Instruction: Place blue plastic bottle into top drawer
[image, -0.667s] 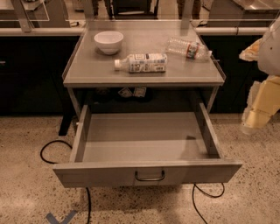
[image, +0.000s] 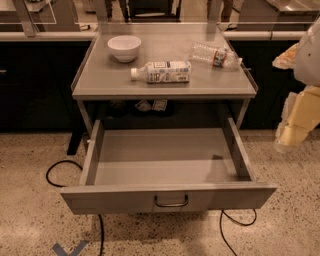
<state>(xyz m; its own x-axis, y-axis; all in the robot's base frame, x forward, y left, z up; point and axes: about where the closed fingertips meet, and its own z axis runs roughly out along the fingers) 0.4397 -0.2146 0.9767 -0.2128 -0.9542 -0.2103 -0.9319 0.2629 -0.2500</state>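
Observation:
The blue plastic bottle (image: 162, 71) lies on its side on the grey table top (image: 165, 87), white cap pointing left, near the front edge. The top drawer (image: 165, 197) is pulled open below it, with a curved metal handle (image: 171, 202) at the centre of its front panel; nothing lies in it. My gripper (image: 289, 141) hangs at the right edge of the view, beside the table's right side and higher than the table top. It is well apart from the bottle and holds nothing that I can see.
A white bowl (image: 124, 47) stands at the back left of the table top. A small clear bottle with a red label (image: 216, 55) lies at the back right. Black cables (image: 60, 167) run over the speckled floor. Dark cabinets stand on both sides.

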